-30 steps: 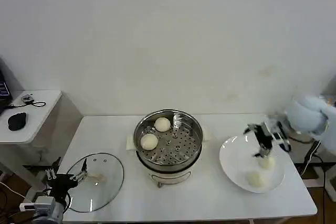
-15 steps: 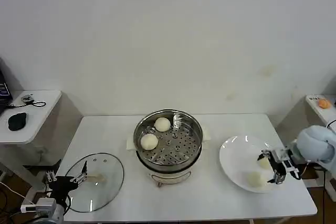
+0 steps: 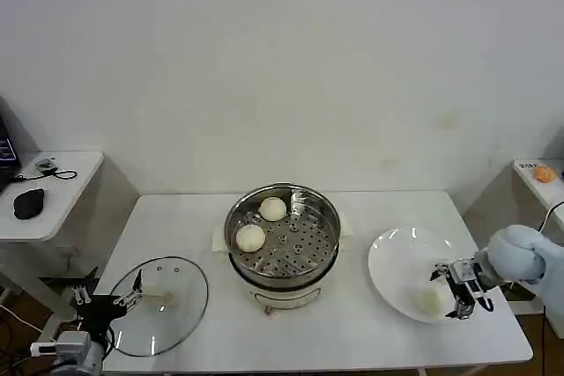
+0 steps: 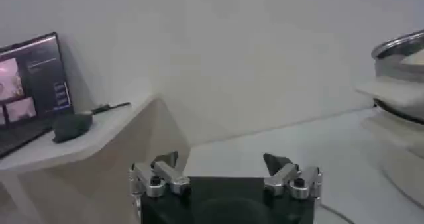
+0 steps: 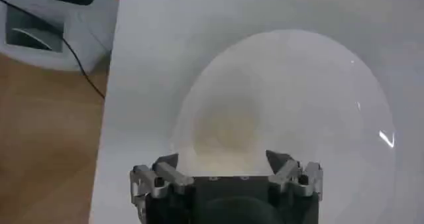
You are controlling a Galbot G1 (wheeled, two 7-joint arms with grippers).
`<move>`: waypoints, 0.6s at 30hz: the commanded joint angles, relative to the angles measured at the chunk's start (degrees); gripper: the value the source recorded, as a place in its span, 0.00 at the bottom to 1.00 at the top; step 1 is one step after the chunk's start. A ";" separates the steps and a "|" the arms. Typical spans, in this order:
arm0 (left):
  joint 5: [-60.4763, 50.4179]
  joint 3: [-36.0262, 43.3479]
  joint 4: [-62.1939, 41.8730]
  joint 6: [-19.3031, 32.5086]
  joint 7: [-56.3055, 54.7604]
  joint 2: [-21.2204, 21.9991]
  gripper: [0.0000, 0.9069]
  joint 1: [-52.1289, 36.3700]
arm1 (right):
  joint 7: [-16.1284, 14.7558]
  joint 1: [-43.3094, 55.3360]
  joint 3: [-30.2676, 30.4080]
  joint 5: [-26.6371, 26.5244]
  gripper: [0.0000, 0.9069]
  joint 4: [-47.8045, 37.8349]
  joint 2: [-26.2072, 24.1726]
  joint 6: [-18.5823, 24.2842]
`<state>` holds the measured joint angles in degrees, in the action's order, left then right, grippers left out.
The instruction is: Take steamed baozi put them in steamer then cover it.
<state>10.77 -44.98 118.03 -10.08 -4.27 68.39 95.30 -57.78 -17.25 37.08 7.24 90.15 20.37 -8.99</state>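
Two baozi [image 3: 262, 224] sit in the steamer [image 3: 283, 237], on its left half. One bun [image 3: 429, 302] lies on the white plate [image 3: 397, 257] right of the steamer; a second is likely between the right gripper [image 3: 457, 291] fingers, which stand spread around it over the plate, no grip yet as far as I can tell. The glass cover [image 3: 167, 304] lies on the table left of the steamer, left gripper [image 3: 107, 298] parked open beside it. Roughly half loaded; two buns and covering remain.

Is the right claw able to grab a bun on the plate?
Probably yes. The right claw is open at the white plate, right beside a bun, with nothing between them. The left claw waits by the glass lid.
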 commanded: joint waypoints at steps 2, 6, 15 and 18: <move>0.03 -0.27 -0.16 -0.05 0.00 0.01 1.00 0.02 | 0.21 -1.70 -0.86 1.16 0.93 -4.25 3.59 -0.45; 0.00 -0.29 -0.22 -0.04 0.00 0.15 1.00 0.02 | 0.02 -0.92 0.09 1.26 0.81 -4.42 3.89 -0.78; 0.00 -0.19 -0.13 -0.03 -0.11 0.44 1.00 -0.03 | -0.62 -0.50 0.20 0.17 0.61 -4.07 3.65 -1.32; -0.01 -0.16 0.03 -0.04 -0.13 0.48 1.00 0.05 | -1.09 0.48 0.45 -0.21 0.60 -3.58 3.20 -1.43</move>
<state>10.79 -45.18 117.92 -10.10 -4.37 68.87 95.30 -58.52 -17.29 37.41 7.37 87.02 23.10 -10.19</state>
